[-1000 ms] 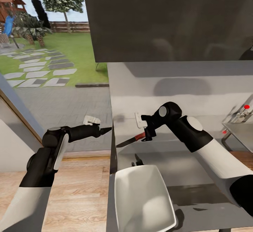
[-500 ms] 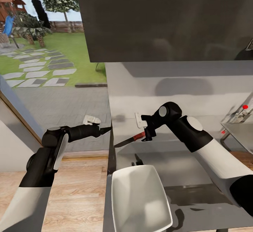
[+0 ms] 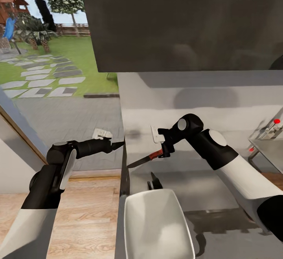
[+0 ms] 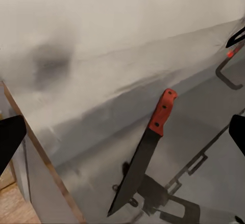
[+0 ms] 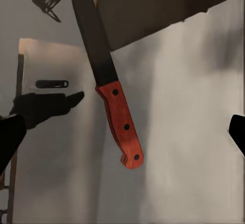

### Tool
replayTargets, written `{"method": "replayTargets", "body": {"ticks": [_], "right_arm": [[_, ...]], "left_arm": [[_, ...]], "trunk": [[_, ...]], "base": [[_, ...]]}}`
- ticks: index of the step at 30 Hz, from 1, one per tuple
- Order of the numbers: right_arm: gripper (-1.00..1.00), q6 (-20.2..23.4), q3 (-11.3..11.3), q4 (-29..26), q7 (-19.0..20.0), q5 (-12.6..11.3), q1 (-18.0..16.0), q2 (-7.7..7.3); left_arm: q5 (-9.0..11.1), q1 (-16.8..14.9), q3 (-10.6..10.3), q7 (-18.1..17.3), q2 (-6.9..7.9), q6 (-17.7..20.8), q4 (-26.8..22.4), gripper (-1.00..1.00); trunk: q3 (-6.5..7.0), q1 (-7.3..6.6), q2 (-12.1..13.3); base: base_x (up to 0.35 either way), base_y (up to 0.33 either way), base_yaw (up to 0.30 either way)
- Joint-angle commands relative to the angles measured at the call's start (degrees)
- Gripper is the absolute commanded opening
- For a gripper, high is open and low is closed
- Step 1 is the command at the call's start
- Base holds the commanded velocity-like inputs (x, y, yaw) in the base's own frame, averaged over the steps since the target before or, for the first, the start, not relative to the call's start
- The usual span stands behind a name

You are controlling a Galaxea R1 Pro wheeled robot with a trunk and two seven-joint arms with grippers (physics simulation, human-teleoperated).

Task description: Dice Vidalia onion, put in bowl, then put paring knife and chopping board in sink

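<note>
Nearest, the bowl (image 3: 159, 223) sits at the countertop's (image 3: 220, 196) end edge. Just beyond it, the knife (image 3: 144, 159) lies on the countertop below the right gripper (image 3: 164, 152), red handle by the fingers and blade slanting toward that edge. If the hold is loose, the knife could slip and drop onto the bowl or off the edge to the floor; swinging it toward the sink (image 3: 269, 147), far right, could also clip the wall. The right arm reaches across with its elbow bent and wrist turned down; the left gripper (image 3: 117, 145) points level at the counter's end. For both grippers I cannot tell how wide the jaws stand.
</note>
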Motion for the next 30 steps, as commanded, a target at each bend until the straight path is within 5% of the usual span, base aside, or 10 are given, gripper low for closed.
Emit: {"method": "replayTargets", "body": {"ticks": [1,8,17,30], "right_arm": [[1.00,0.60,0.14,-0.08,0.18,0.11,-0.08,-0.04],[1.00,0.60,0.16,-0.08,0.14,0.11,-0.08,-0.04],[1.00,0.43,-8.06,-0.08,-0.41,0.14,-0.08,-0.26],[1.00,0.42,-8.35,-0.08,-0.61,1.75,-0.08,-0.48]], "left_arm": [[0.14,-0.06,-0.03,-0.02,0.03,0.39,-0.05,1.00],[0.14,-0.05,-0.10,-0.01,0.03,0.37,-0.05,1.00],[0.14,-0.04,-0.11,-0.01,0.03,0.36,-0.03,1.00],[0.14,-0.04,-0.12,-0.01,0.03,0.36,-0.05,1.00]], "trunk": [[-0.11,0.05,-0.11],[-0.11,0.05,-0.11],[-0.12,0.05,-0.11],[-0.80,0.05,-0.11]], "base": [[0.069,0.000,0.000],[0.022,0.000,0.000],[0.000,0.000,0.000],[0.000,0.000,0.000]]}}
